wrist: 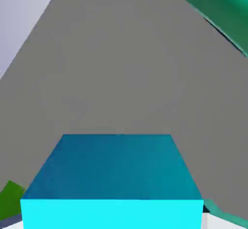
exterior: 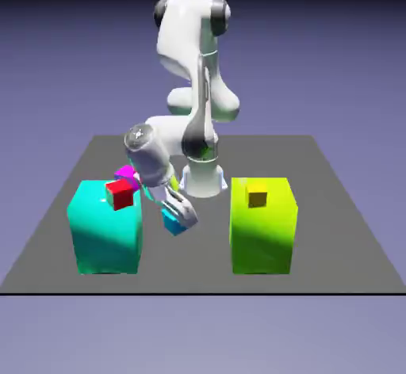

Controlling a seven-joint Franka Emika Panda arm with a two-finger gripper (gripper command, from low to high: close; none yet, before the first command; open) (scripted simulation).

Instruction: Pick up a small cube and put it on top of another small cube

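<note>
A small cyan cube point(exterior: 173, 221) sits between my fingers, beside the big teal block, low over the grey table. My gripper point(exterior: 179, 215) is shut on it. In the hand view the cyan cube point(wrist: 114, 179) fills the bottom middle and hides both fingertips. A small red cube point(exterior: 120, 194) rests on top of the big teal block point(exterior: 105, 230). A small yellow cube point(exterior: 257, 195) rests on top of the big lime block point(exterior: 263, 226). A small magenta cube point(exterior: 125, 173) shows behind the red one, partly hidden by my arm.
The grey table point(exterior: 341, 206) carries both big blocks near its front edge. In the hand view the teal block point(wrist: 218, 9) cuts across the upper right corner and a green patch point(wrist: 10, 196) shows at the lower left.
</note>
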